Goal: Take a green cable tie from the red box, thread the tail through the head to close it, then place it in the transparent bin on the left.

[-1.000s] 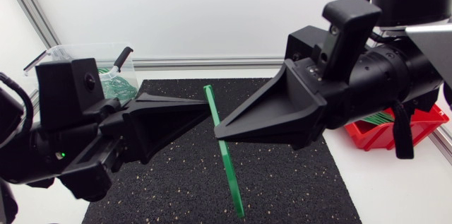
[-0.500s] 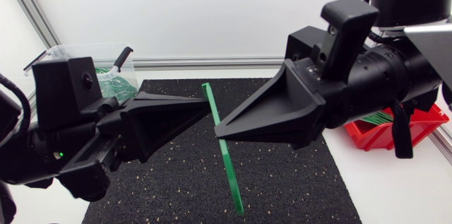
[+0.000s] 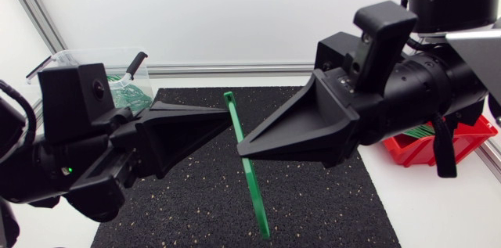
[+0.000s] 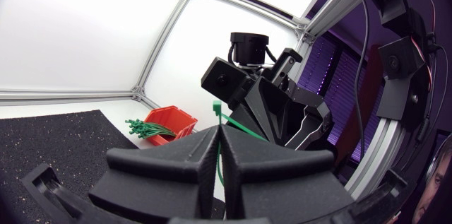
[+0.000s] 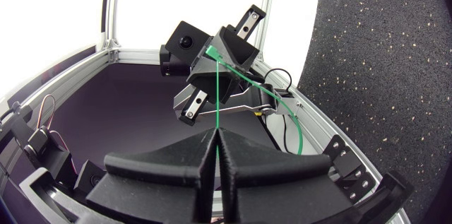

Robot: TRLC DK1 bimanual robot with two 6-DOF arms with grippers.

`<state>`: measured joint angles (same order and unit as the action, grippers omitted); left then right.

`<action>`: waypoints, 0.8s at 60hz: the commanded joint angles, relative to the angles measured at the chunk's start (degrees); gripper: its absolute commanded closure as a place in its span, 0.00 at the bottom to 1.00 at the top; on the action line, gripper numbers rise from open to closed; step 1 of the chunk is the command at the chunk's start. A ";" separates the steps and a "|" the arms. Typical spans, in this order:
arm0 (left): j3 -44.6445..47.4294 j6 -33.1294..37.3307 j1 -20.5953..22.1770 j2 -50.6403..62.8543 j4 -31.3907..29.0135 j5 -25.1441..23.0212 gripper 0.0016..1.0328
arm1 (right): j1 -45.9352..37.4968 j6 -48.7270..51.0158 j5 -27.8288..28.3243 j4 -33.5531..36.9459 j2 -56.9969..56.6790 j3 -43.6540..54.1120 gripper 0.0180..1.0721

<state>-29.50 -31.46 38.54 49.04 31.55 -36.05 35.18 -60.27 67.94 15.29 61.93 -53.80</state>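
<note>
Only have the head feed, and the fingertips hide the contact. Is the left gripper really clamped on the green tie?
Observer: Yes. Left wrist view shows the cable tie pinched in the seam between the closed fingers of the left gripper.
Operator: Right one?
Observer: Same. In right wrist view the tie runs straight out of the shut seam of the right gripper.
Operator: The arm blocks the red box. Any stock in it?
Observer: Yes. In left wrist view a bundle of green ties pokes over the rim of the red box.
</note>
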 commanded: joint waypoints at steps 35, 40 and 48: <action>1.02 0.79 0.48 0.97 0.62 0.02 0.96 | 0.15 -1.52 0.35 0.00 -0.67 1.33 0.95; 1.02 0.79 0.74 0.80 0.53 0.02 0.96 | 0.15 -1.52 0.35 0.00 -0.50 1.24 0.95; 1.20 0.79 0.92 0.53 0.44 0.02 0.96 | -0.02 -1.43 0.17 -0.08 -0.23 1.24 0.95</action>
<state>-29.50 -31.44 38.89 49.91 31.55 -36.03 35.18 -60.25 67.92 15.25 61.10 -53.39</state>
